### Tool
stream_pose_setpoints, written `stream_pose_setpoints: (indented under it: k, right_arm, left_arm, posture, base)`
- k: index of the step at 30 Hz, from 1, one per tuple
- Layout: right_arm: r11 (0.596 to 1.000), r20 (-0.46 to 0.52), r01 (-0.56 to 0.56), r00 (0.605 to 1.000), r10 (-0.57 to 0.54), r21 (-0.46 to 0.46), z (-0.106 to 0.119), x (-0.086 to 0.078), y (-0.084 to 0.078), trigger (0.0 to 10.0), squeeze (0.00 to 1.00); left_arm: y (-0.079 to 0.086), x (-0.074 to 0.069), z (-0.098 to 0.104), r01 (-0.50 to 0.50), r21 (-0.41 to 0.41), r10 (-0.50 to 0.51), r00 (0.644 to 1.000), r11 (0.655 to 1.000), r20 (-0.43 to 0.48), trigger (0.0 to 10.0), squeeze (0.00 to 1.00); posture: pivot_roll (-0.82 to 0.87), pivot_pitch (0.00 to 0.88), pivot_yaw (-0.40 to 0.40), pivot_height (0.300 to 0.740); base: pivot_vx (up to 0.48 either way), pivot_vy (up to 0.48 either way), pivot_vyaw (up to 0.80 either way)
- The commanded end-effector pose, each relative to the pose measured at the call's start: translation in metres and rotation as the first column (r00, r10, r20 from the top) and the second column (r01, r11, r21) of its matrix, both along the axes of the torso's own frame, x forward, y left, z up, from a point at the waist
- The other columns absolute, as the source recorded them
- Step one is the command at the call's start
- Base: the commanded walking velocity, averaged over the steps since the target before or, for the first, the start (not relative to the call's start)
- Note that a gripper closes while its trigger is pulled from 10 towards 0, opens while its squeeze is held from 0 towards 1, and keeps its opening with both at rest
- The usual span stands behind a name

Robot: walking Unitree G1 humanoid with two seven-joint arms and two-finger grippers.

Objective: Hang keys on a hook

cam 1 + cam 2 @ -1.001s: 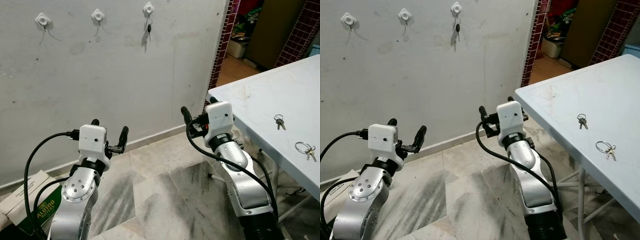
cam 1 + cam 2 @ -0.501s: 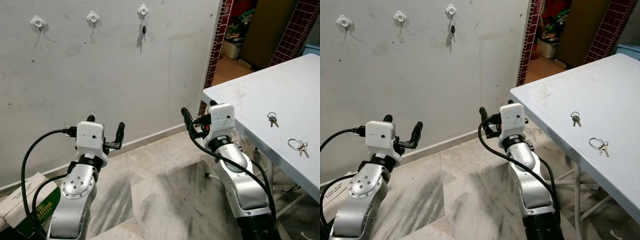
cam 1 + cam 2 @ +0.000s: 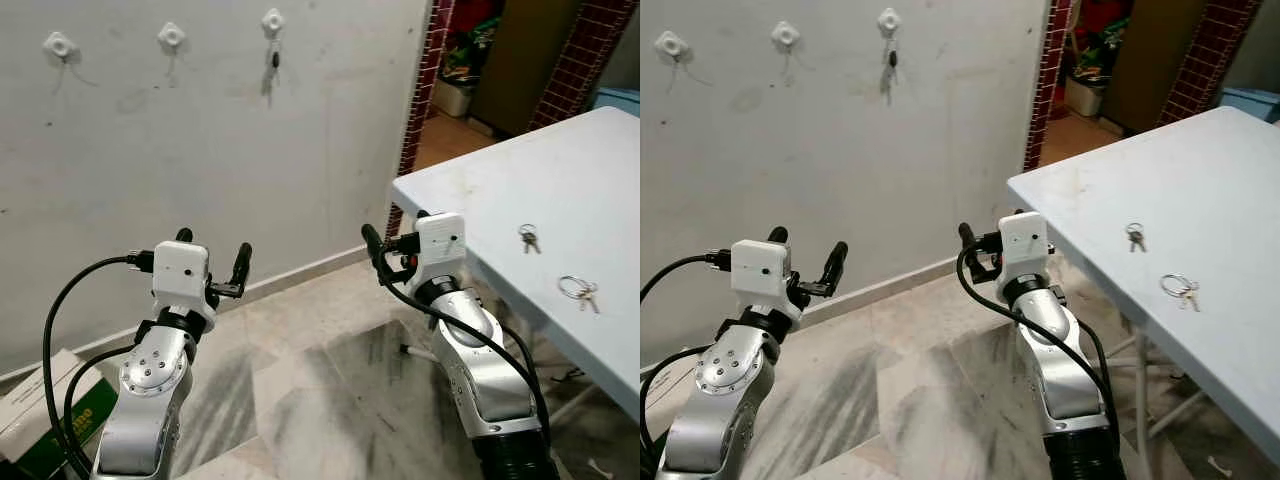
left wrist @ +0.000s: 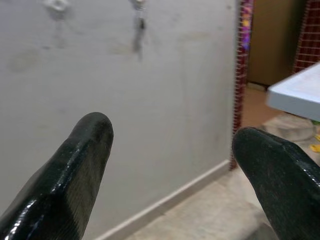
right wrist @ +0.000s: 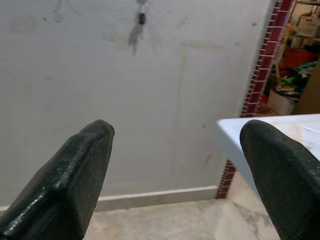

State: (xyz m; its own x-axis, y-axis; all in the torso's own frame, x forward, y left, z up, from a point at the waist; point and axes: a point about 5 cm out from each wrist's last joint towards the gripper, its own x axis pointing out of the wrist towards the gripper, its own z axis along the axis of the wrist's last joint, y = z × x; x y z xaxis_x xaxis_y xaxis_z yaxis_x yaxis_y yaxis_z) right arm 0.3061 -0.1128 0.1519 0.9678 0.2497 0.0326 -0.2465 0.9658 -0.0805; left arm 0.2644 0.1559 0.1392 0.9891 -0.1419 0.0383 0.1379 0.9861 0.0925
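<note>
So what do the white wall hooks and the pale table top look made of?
White wall hooks: likely moulded plastic, with a smooth, matte, rounded look. Pale blue-white table top: probably plastic or laminate, with a faint sheen, scuffs and a thin edge; I can't tell for sure.

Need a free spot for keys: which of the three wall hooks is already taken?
The hook nearest the doorway has a key hanging; the other two are bare.

No legible text; yellow lettering on the green box (image 3: 60,440) by the wall, unreadable.
</note>
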Motion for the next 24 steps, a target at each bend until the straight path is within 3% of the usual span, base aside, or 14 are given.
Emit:
stream_pose_setpoints:
  k: [1, 13, 21, 24]
  right_arm:
    - [1.0, -0.015, -0.005, 1.0, 0.005, -0.004, -0.001, 0.0011, 0.0005, 10.0, 0.0]
    - [1.0, -0.029, 0.003, 1.0, -0.004, -0.021, -0.0027, 0.0036, -0.0024, 10.0, 0.0]
    - [1.0, -0.037, 0.002, 0.999, -0.003, -0.012, -0.0036, 0.0034, -0.0003, 10.0, 0.0]
    - [1.0, -0.037, 0.001, 0.999, -0.002, -0.011, -0.0034, 0.0039, -0.0001, 10.0, 0.0]
  left_arm:
    - [-0.0028, -0.0011, 0.0019, 0.021, -0.005, -0.021, 1.0, 1.0, 0.006, 10.0, 0.0]
    - [-0.0035, -0.0006, -0.0007, 0.022, -0.01, -0.022, 1.0, 1.0, -0.01, 10.0, 0.0]
    - [-0.003, -0.0001, -0.0008, 0.02, -0.008, -0.02, 1.0, 1.0, -0.011, 10.0, 0.0]
    - [-0.0018, 0.0006, -0.0013, 0.009, -0.027, -0.01, 1.0, 1.0, -0.018, 10.0, 0.0]
  posture:
    - [0.01, 0.0, 0.033, 0.74]
    - [0.01, 0.0, 0.032, 0.74]
    - [0.01, 0.0, 0.03, 0.74]
    - [0.01, 0.0, 0.029, 0.74]
  base:
    - [0.244, -0.409, 0.0]
    - [0.253, -0.394, 0.0]
    - [0.0, -0.331, 0.0]
    - [0.0, 0.0, 0.0]
